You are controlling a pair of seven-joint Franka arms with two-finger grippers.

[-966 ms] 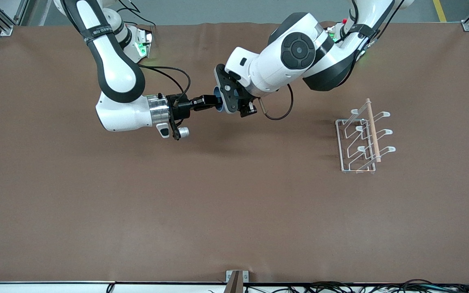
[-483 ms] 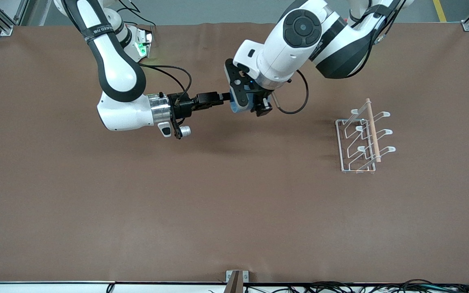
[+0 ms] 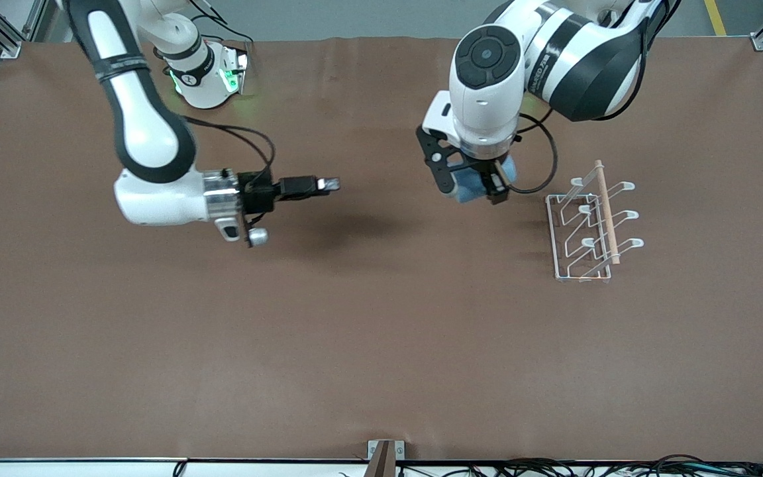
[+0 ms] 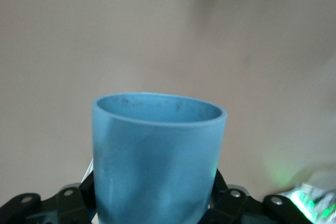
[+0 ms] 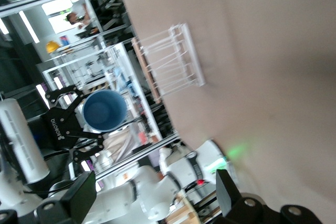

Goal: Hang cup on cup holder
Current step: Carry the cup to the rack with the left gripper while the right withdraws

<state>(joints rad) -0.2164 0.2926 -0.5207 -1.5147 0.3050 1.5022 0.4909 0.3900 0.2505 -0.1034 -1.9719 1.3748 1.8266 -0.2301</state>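
Blue cup (image 3: 471,187) between left fingers (image 3: 493,192)

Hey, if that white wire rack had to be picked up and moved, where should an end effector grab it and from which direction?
Probably the wooden rod along the top of the cup holder, taken from straight above with the fingers closing across it. It is the highest part, straight and bare of cups. The looped prongs slope outward and the base wires lie flat on the table, so both look harder to pinch.
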